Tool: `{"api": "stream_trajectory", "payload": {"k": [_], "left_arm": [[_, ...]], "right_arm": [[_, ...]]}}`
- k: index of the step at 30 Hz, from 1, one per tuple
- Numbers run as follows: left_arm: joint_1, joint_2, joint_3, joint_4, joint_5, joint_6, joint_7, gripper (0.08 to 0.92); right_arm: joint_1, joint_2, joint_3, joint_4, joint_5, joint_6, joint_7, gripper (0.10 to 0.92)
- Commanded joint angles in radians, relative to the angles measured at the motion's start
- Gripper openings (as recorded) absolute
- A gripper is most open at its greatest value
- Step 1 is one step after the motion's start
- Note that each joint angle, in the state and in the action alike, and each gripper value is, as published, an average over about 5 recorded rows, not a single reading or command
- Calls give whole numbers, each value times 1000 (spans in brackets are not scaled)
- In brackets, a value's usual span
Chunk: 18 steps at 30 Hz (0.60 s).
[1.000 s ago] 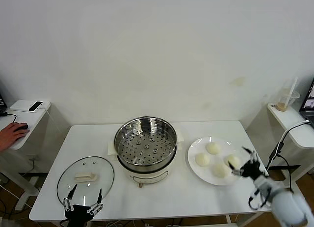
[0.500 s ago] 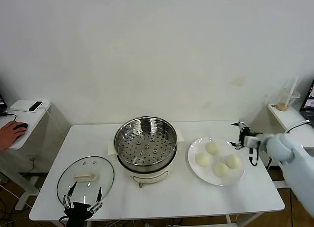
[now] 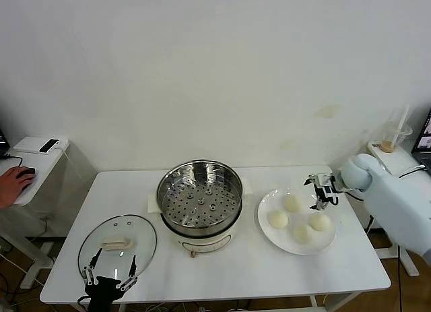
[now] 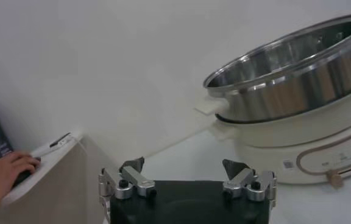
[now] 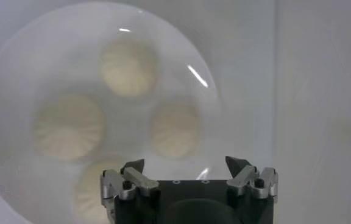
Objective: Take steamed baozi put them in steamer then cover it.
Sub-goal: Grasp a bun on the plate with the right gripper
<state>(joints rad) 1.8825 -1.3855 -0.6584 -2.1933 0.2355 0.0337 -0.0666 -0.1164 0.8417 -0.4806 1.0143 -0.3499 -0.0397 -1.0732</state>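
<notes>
A: Right gripper [image 3: 320, 191]?
B: Fingers spread wide, nothing between them. Hanging over the far right part of the flat white plate [image 3: 269, 234], pointed down at it.

A: And the four small round cream-white dough buns [image 3: 296, 217]?
B: All on that plate, directly beneath and just ahead of the fingertips. From the right wrist camera, four pleated tops [image 5: 128, 67] in a cluster, none inside the open span yet. Nearest ones in the head view: the far bun [image 3: 292, 203], just to the gripper's left, and the right-hand bun [image 3: 320, 222], just nearer the robot.

A: Any long axis to line up with?
B: None. Round all over, so probably no particular wrist turn needed; only a straight drop, centred on one bun.

A: Destination?
B: Round shiny stainless-steel steamer pot [image 3: 200, 196] on its white base, well to the left of the gripper, perforated tray bare. Round clear glass lid [image 3: 118, 243] with cream bar handle, flat on the table further left.

A: Left gripper [image 3: 108, 277]?
B: Also spread and empty, parked well above the table's near edge beside the lid, far from the buns. Clearly right-arm work, by nearness.
</notes>
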Motion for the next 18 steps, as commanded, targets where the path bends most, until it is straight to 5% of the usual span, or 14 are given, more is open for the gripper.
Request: {"api": "stream_trajectory", "payload": {"k": [1,18], "left_arm": [[-2,0,-9,4,5,-1,3,823],[-10,3,-13,21,6,-4,3,823]], "right_arm": [[76,107,-89,-162,-19,7,-49,823],[62,208,-66,-261,-84,5,-11,804]]}}
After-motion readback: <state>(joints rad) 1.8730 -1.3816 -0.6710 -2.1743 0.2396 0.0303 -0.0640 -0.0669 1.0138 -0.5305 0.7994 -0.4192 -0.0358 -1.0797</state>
